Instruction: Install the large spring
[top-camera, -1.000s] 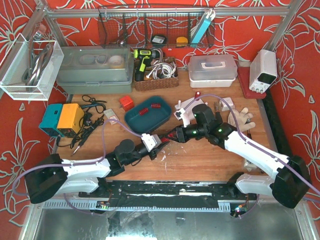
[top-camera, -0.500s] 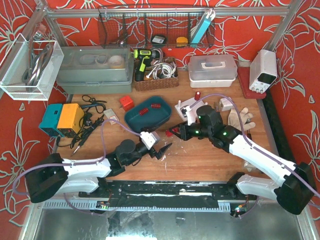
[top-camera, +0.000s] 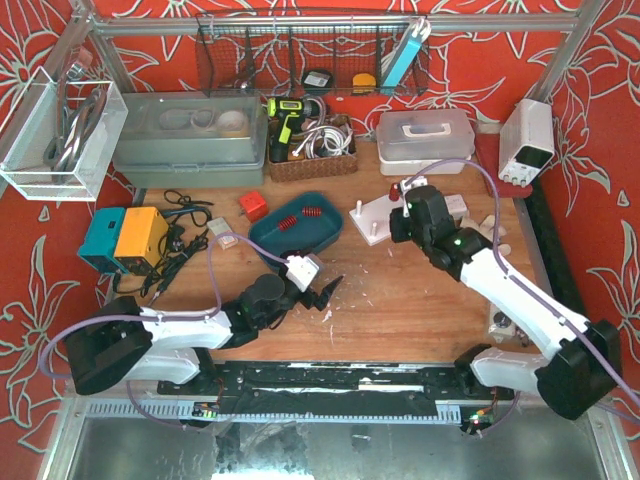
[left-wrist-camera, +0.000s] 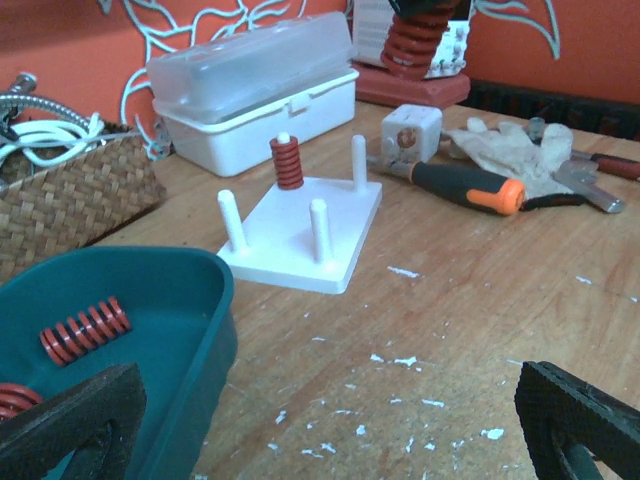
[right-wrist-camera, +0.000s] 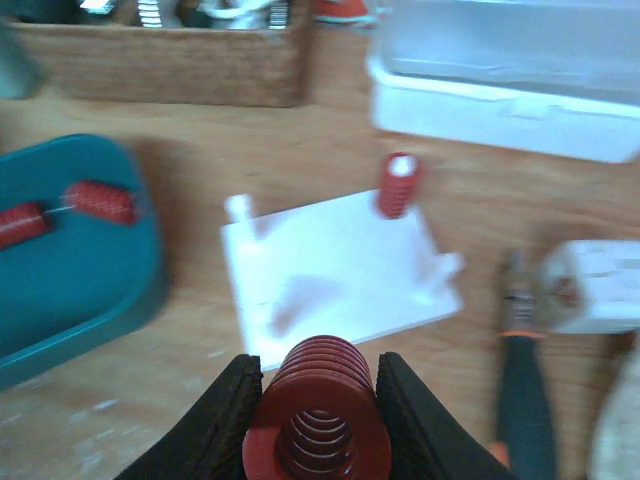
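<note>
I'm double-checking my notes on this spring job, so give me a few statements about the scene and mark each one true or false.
1. The right fingers grip a large red spring. True.
2. All four pegs on the white peg board are bare. False: one back peg carries a small red spring.
3. The left fingers are spread open with nothing between them. True.
4. The teal tray is empty. False: loose red springs lie in it.
5. The large red spring is already seated on a peg. False: it is in the right fingers, not on any peg.
</note>
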